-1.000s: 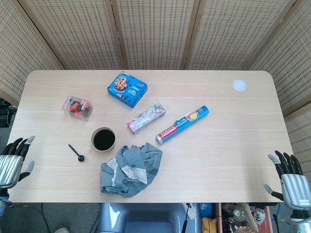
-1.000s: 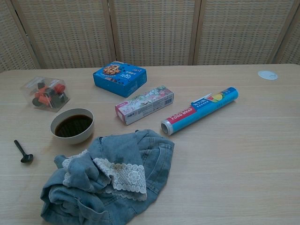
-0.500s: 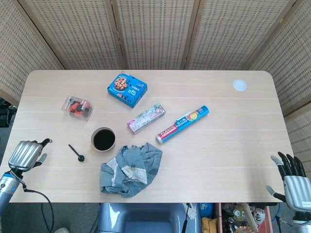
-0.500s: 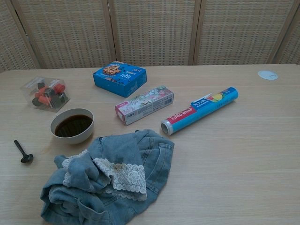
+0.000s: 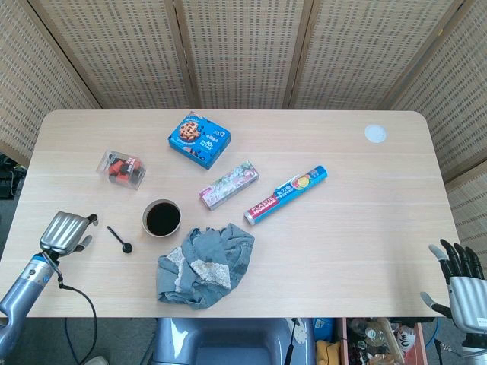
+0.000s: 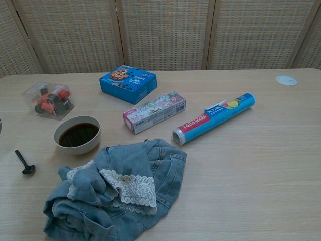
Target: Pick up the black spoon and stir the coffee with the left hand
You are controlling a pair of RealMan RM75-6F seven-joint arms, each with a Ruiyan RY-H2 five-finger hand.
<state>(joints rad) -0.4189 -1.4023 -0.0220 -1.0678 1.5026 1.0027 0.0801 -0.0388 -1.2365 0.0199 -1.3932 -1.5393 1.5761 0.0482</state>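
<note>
The left hand (image 5: 67, 231), fingers curled in on nothing, is hovering at the table's (image 5: 358, 228) near-left edge, just left of the black spoon (image 5: 119, 239), which is lying handle up-left, bowl down-right, beside the coffee cup (image 5: 161, 218), with bare wood between them.

A: What sits at the near left?
B: A black spoon (image 6: 24, 162) lying flat, just left of a cup of coffee (image 6: 77, 134)
A: And nearer still?
B: A crumpled denim cloth (image 6: 120, 188), its far edge close beside the cup
</note>
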